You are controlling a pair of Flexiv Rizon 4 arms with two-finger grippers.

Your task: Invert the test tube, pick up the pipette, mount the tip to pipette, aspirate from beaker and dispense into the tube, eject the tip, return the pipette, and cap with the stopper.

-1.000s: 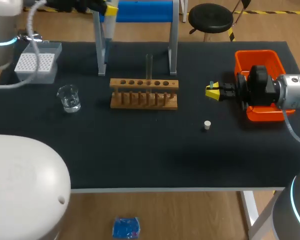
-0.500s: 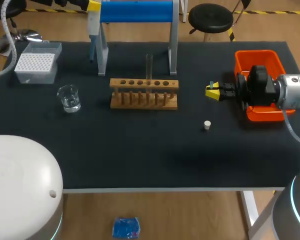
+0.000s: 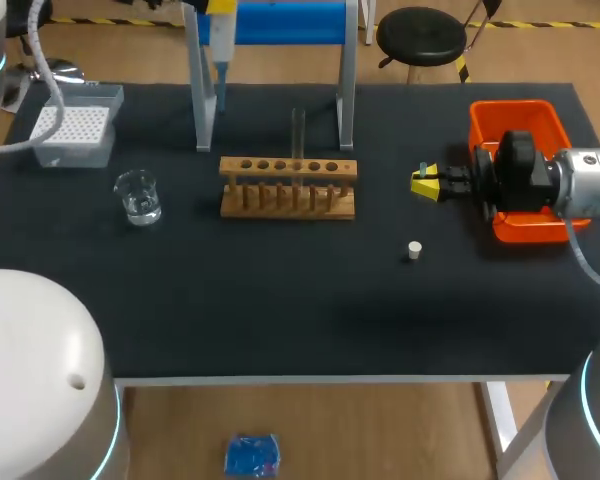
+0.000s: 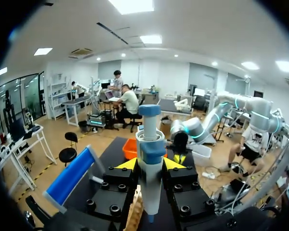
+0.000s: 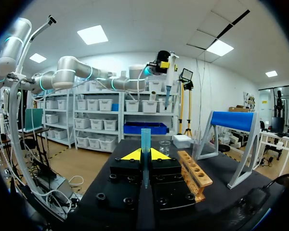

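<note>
- My left gripper (image 4: 150, 165) is clamped on the pipette (image 4: 151, 144) (white barrel, blue collar), which stands upright between its fingers.
- My right gripper (image 5: 145, 155) pinches a slim blue tip (image 5: 145, 138), which stands upright.

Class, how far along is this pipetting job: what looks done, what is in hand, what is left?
Done: the test tube stands in the rack; the left fingers are shut on the pipette. In hand: the right fingers hold a tip, not yet mounted. Left: drawing from the beaker, dispensing, ejecting, returning the pipette, capping; the stopper lies loose on the table.
</note>
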